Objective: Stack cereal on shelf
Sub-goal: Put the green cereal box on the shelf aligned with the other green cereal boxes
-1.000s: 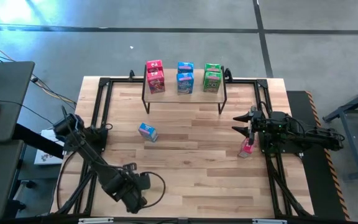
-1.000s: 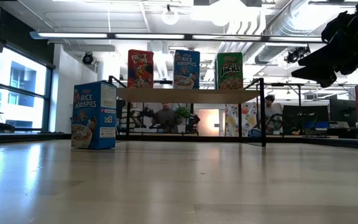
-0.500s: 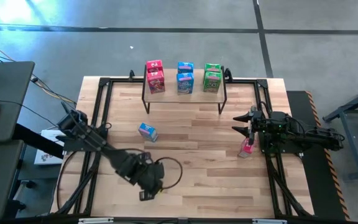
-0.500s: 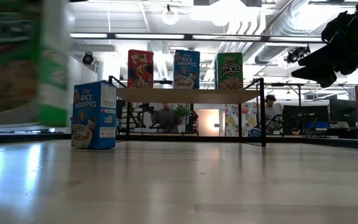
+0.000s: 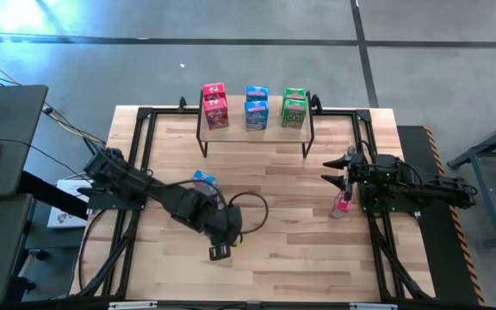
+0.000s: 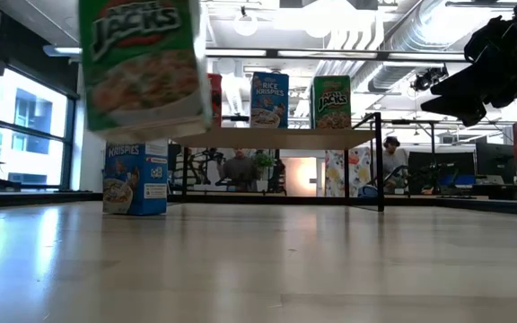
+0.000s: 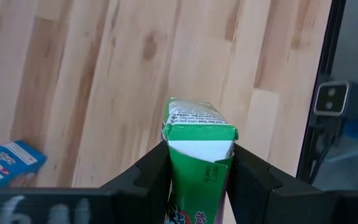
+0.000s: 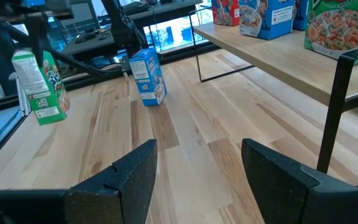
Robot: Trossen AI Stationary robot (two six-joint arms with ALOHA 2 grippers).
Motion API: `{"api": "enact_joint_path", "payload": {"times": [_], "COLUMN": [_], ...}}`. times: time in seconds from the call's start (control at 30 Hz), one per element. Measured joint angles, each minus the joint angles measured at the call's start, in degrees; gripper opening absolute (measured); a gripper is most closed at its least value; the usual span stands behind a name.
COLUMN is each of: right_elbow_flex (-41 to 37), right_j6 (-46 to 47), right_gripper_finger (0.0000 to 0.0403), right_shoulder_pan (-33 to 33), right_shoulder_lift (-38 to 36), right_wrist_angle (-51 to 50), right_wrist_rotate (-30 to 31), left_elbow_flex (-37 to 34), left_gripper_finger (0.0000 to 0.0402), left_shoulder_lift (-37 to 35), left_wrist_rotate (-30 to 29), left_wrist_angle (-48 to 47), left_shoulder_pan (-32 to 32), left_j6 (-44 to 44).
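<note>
**Green cereal box being carried over the worktop**

A green cereal box (image 7: 197, 163) is being held clear of the worktop (image 5: 291, 250) by the left gripper (image 5: 220, 251), its jaws closed flat against the two broad faces. The right gripper (image 8: 194, 171) is being kept waiting near the worktop's right edge, jaws parted and empty, a pink box (image 5: 343, 204) standing just beside it. A blue box (image 5: 204, 181) is standing on the worktop; more boxes are standing on the shelf (image 5: 257, 131). The carton is judged light, thin-walled and crushable, so a gentle grip across the faces is being favoured.
</note>
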Motion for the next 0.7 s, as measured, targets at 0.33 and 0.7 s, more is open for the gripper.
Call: {"api": "enact_joint_path", "payload": {"times": [0.33, 0.7], "right_elbow_flex": [0.0, 0.0], "right_j6": [-0.3, 18.2], "right_gripper_finger": [0.0227, 0.0227], "right_shoulder_pan": [0.0, 0.0], "right_shoulder_lift": [0.0, 0.0], "right_wrist_angle": [0.3, 4.9], "right_wrist_rotate": [0.4, 0.8], "left_elbow_flex": [1.7, 1.7], "left_gripper_finger": [0.0122, 0.0122], "left_shoulder_lift": [0.0, 0.0], "left_wrist_rotate": [0.5, 0.7], "left_wrist_angle": [0.0, 0.3], "left_shoulder_pan": [3.7, 8.0], "left_j6": [0.0, 0.0]}}
